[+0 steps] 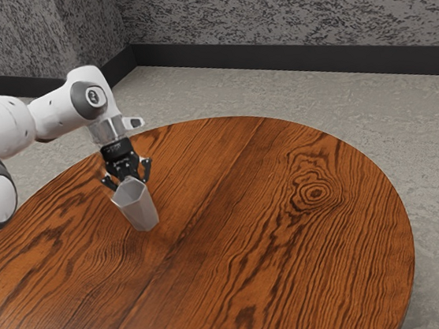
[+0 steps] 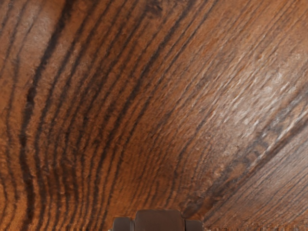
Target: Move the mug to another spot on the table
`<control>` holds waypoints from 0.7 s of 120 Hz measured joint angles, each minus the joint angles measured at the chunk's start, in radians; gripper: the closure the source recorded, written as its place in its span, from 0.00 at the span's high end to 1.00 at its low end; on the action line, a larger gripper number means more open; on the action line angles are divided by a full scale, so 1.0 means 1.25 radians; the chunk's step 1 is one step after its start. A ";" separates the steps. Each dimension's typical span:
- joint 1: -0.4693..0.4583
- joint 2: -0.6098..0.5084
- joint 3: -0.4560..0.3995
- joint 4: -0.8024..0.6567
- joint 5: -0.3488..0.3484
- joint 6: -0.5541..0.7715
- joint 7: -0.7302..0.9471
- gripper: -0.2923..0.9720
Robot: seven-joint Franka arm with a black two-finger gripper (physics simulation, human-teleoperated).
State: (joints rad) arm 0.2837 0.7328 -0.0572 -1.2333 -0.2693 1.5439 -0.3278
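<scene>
Wood-grain tabletop (image 1: 289, 220) spreads all around the tilted grey mug (image 1: 138, 208).

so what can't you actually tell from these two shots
- exterior view: handle of the mug, if any, hidden by its body or the claw
- exterior view: whether the mug's base rests on the table, too small
- exterior view: table's near side, cut off by the frame
- wrist view: dark shape, cut off by the frame
</scene>
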 joint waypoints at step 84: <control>-0.021 0.010 -0.046 -0.089 -0.027 0.035 -0.032 0.16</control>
State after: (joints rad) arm 0.2580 0.7449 -0.1145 -1.3442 -0.3025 1.5876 -0.3682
